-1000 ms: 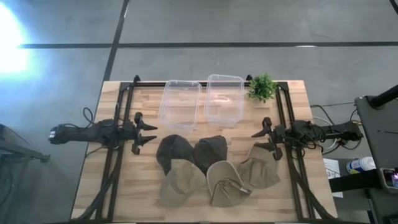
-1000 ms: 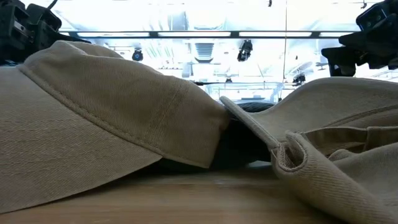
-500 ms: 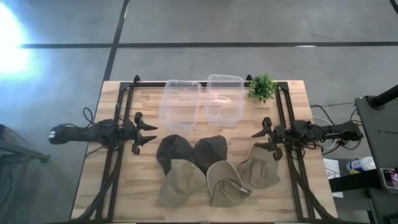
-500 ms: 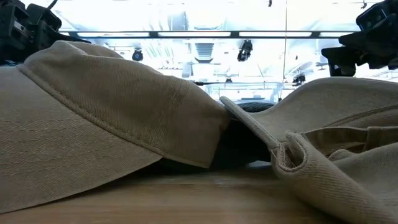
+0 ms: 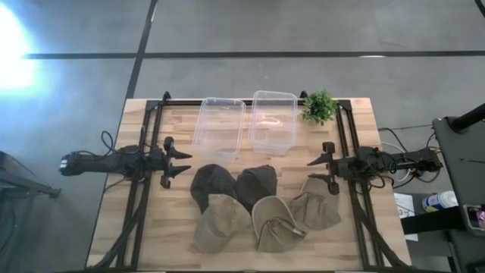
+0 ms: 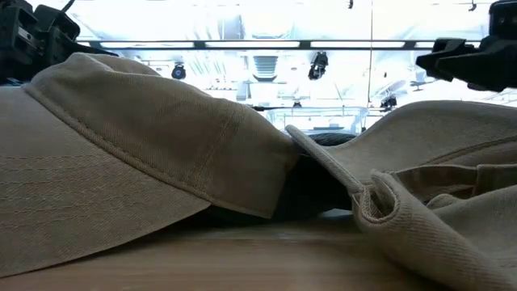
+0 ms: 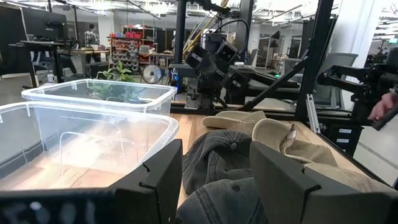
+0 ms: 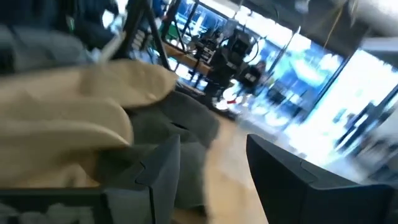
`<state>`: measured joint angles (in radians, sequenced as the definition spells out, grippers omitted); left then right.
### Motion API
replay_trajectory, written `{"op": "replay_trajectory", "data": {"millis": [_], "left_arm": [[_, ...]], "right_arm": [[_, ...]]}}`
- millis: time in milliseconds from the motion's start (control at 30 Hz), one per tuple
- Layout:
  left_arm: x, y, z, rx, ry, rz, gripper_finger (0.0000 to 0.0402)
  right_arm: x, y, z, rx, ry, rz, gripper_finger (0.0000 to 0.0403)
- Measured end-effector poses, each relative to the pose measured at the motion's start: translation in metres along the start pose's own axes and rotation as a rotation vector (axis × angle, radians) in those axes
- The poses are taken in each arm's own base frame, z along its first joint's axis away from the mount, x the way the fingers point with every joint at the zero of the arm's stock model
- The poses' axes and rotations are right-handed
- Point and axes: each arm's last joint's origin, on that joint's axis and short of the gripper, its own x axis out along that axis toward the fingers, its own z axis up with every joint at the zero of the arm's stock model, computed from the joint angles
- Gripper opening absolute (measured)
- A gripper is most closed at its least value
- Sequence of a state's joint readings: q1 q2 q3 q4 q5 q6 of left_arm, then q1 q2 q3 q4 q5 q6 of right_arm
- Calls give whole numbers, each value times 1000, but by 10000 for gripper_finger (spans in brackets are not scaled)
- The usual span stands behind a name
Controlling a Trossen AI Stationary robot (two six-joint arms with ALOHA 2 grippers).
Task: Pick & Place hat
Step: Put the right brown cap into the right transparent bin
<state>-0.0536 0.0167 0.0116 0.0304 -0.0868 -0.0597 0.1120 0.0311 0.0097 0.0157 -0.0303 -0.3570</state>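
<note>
Five caps lie bunched on the table's near half: two dark grey caps (image 5: 211, 183) (image 5: 256, 181) and three tan caps (image 5: 222, 222) (image 5: 276, 222) (image 5: 317, 203), overlapping at their edges. My left gripper (image 5: 185, 162) is open at the left of the bunch, pointing right at the dark caps (image 7: 217, 163). My right gripper (image 5: 311, 171) is open at the bunch's right, just above the right tan cap (image 8: 74, 106). Neither touches a cap. In the low view, two tan caps (image 6: 121, 162) (image 6: 440, 162) fill the front.
Two clear plastic bins (image 5: 220, 127) (image 5: 273, 121) stand side by side on the far half of the table, beyond the caps. A small green plant (image 5: 319, 106) sits at the far right corner. Black frame rails (image 5: 144, 152) run along both sides of the table.
My right gripper has turned slightly, its fingers still apart. The caps and the left arm have stayed where they were.
</note>
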Motion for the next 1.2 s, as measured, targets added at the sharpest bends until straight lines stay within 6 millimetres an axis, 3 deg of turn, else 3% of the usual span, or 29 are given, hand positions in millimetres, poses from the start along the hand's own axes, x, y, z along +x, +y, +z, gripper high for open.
{"op": "replay_trajectory", "data": {"millis": [300,433,500,667,800,900,1067,1200], "left_arm": [[0,0,0,0,1,0,181],[0,0,0,0,1,0,181],[0,0,0,0,1,0,181],[0,0,0,0,1,0,181],[0,0,0,0,1,0,181],[0,0,0,0,1,0,181],[0,0,0,0,1,0,181],[0,0,0,0,1,0,181]], "right_arm": [[0,-4,9,1223,-105,23,180],[-1,-9,12,1523,-211,-74,180],[-2,-12,13,1553,-273,-159,180],[-6,-21,19,1409,-444,-368,180],[-8,-23,24,1329,-487,-393,180],[-6,-23,23,1394,-489,-395,180],[4,-17,18,1467,-348,-229,180],[15,-11,12,1531,-125,-136,180]]}}
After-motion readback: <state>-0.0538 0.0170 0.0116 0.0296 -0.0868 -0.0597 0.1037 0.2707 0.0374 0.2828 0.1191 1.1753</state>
